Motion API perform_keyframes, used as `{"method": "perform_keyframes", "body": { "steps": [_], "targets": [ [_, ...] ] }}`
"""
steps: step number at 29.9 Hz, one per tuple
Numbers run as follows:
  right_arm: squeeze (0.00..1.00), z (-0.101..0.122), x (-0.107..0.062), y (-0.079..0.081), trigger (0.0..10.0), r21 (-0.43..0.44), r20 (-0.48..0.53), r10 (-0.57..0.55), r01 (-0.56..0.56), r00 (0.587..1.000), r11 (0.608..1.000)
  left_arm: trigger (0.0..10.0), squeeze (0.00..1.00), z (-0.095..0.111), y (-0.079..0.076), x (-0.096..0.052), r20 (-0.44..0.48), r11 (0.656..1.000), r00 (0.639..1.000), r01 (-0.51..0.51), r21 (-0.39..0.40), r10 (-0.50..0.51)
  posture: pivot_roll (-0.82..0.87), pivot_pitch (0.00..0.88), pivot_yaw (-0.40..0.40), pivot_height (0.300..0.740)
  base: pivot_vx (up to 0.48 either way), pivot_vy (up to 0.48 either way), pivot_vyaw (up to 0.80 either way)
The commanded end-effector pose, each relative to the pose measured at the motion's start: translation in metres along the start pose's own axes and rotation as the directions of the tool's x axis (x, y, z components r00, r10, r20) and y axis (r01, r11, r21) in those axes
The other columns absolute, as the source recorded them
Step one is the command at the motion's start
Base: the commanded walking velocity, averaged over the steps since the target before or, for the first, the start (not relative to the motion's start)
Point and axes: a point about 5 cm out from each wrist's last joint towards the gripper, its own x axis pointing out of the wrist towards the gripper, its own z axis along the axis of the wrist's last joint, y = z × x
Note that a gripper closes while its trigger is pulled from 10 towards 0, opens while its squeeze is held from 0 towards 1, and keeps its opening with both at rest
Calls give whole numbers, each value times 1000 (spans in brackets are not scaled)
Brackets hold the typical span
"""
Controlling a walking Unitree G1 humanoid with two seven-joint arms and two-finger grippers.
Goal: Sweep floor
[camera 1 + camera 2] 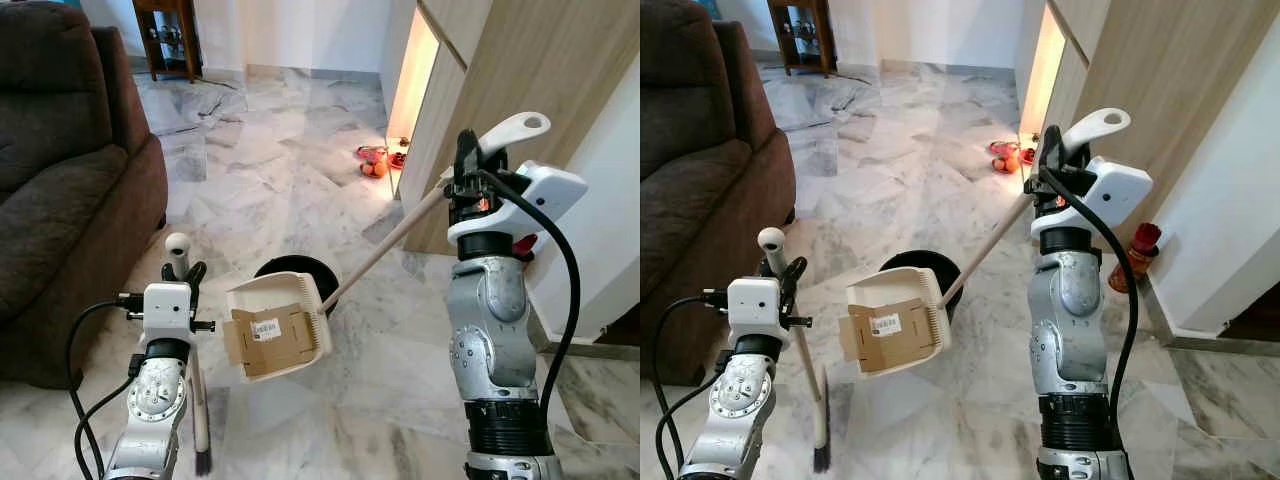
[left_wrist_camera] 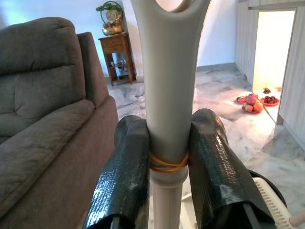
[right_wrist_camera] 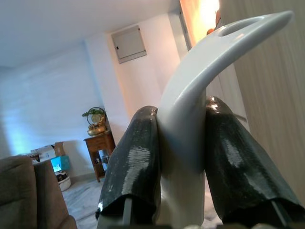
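My left gripper (image 1: 183, 272) is shut on the grey handle of a broom (image 1: 177, 245) that stands upright, its dark bristles (image 1: 203, 460) down on the marble floor. In the left wrist view both fingers (image 2: 126, 171) clamp the handle (image 2: 169, 71) just above a rubber band. My right gripper (image 1: 468, 155), raised high, is shut on the white grip (image 3: 209, 57) of a long-handled dustpan (image 1: 285, 295). The cream pan hangs tilted over a black bin (image 1: 300, 266). A flat piece of cardboard (image 1: 268, 338) lies in the pan's mouth.
A brown sofa (image 1: 60, 180) fills the left side. A wooden cabinet wall (image 1: 520, 70) stands on the right, with plates of fruit (image 1: 375, 160) on the floor by its lit opening. A wooden side table (image 1: 165, 35) is far back. A red bottle (image 1: 1143, 240) stands by the right wall.
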Motion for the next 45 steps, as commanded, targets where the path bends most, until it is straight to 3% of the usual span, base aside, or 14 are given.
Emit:
{"method": "perform_keyframes", "body": {
  "steps": [1,45],
  "targets": [
    [0,23,6,6,10000,21,112,16,-19,994,1000,10000,0,15,-3,5,84,1000,996,4,2,-4,131,0,-51,740,292,0,0],
    [0,19,7,10,10000,38,92,31,-35,995,999,10000,0,19,-3,8,100,1000,995,-19,-15,20,145,0,-69,740,331,0,0]
  ]
}}
